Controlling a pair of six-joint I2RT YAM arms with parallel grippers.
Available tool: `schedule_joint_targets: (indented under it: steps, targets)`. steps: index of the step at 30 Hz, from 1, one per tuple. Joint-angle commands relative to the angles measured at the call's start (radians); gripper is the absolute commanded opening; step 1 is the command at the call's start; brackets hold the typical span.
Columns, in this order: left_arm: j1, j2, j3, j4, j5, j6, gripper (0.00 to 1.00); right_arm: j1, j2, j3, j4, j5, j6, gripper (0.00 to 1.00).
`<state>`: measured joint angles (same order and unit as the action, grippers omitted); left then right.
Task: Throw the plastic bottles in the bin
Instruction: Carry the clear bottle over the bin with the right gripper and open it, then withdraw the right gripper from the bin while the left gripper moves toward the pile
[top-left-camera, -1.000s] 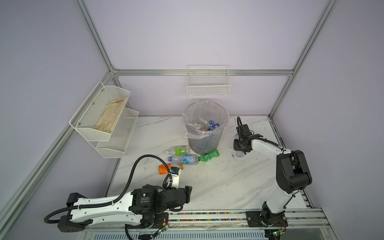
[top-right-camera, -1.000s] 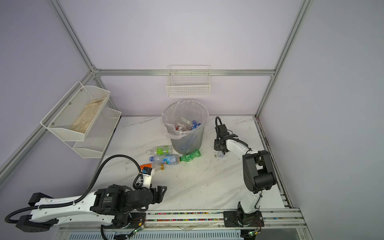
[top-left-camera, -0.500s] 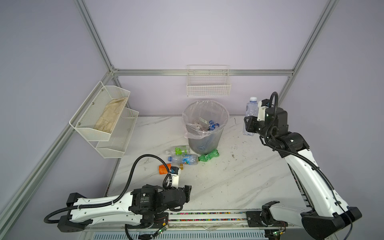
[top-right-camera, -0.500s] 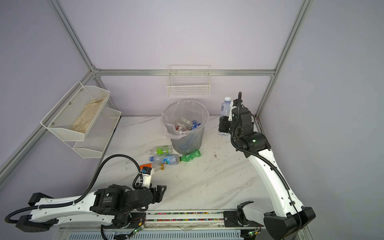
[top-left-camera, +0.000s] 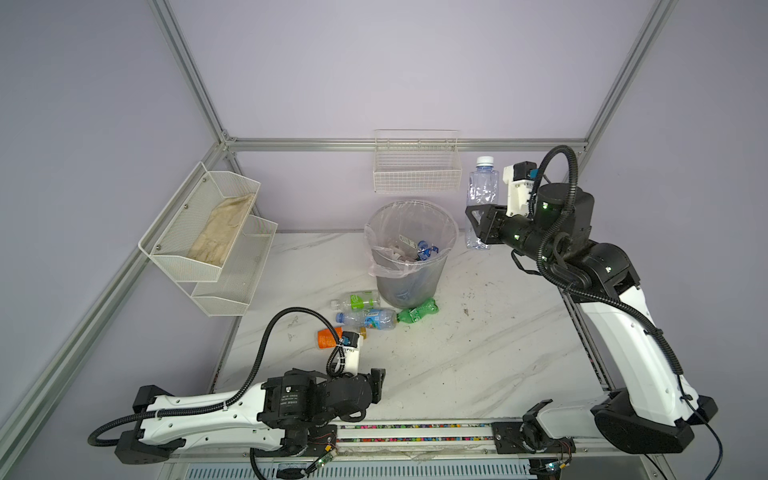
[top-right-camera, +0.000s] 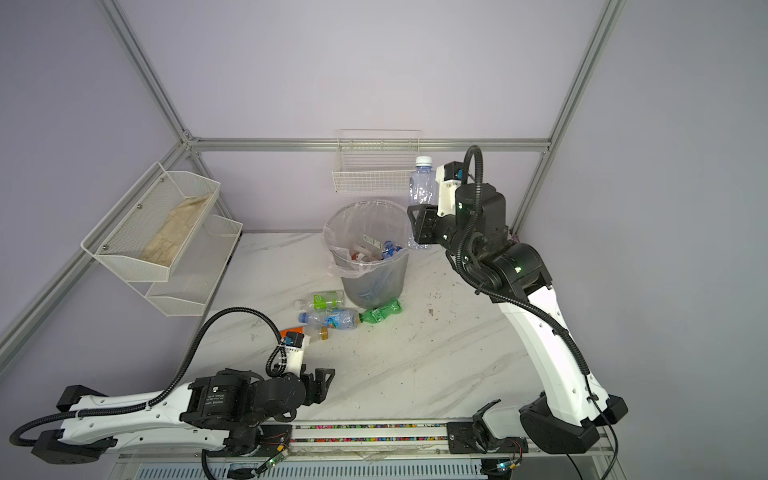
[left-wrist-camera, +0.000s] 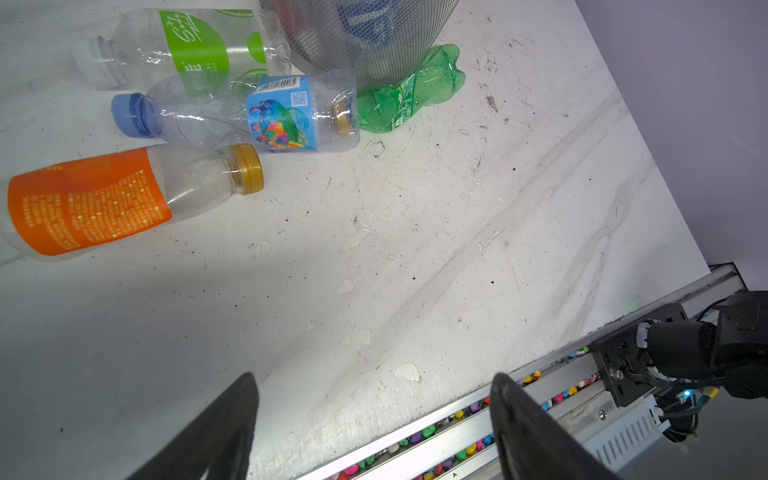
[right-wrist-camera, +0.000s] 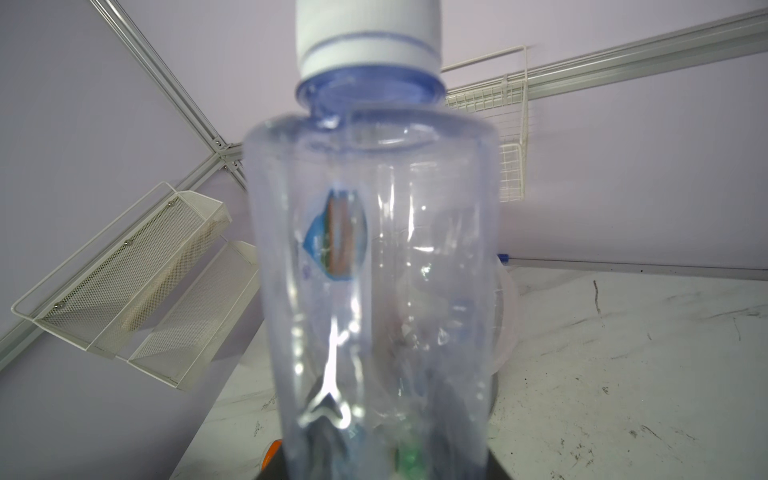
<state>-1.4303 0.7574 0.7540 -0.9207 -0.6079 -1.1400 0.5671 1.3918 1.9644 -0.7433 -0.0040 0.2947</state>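
The right gripper (top-left-camera: 478, 224) clamped an upright white-capped clear bottle (top-left-camera: 482, 187) at three o'clock of the bin (top-left-camera: 411, 266); the left gripper (top-left-camera: 378, 384) gaped wide and empty at its six o'clock.

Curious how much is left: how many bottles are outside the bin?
5. Four lie by the bin: green-label, blue-label, all-green, orange-label. The right claw holds a fifth. More may hide behind the bin.

Left arm (top-left-camera: 208, 411): folded low, lying near-horizontal, wrist pointing inward.
Left gripper (top-left-camera: 376, 385): jaws spread wide apart.
Right arm (top-left-camera: 623, 345): raised high, elbow bent, wrist roughly level, pointing inward.
Right gripper (top-left-camera: 478, 222): jaws clamped on an upright clear bottle (top-left-camera: 482, 187).
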Motion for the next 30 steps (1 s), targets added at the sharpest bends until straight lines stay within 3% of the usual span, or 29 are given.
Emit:
schedule_joint_targets:
  steps: [1, 13, 15, 16, 18, 22, 30]
  targets:
    - [-0.006, -0.014, -0.033, 0.037, -0.039, 0.029, 0.85, 0.037, 0.066, 0.054, -0.034, 0.027, 0.007, 0.29]
    - [-0.005, -0.035, -0.016, 0.033, -0.044, 0.048, 0.85, 0.065, 0.475, 0.357, -0.129, 0.056, -0.007, 0.39]
    - [-0.005, -0.032, -0.006, 0.027, -0.044, 0.052, 0.85, 0.065, 0.548, 0.414, -0.157, 0.06, -0.012, 0.52]
    - [-0.005, -0.032, -0.001, 0.024, -0.044, 0.055, 0.85, 0.065, 0.574, 0.437, -0.171, 0.069, -0.012, 0.64]
    - [-0.005, -0.028, 0.009, 0.016, -0.044, 0.058, 0.85, 0.065, 0.62, 0.498, -0.209, 0.104, -0.023, 0.97]
    - [-0.006, -0.024, 0.027, 0.005, -0.046, 0.065, 0.86, 0.077, 0.599, 0.517, -0.219, 0.13, -0.028, 0.98]
    - [-0.005, -0.012, 0.037, -0.001, -0.062, 0.088, 0.86, 0.084, 0.384, 0.256, -0.117, 0.158, -0.025, 0.98]
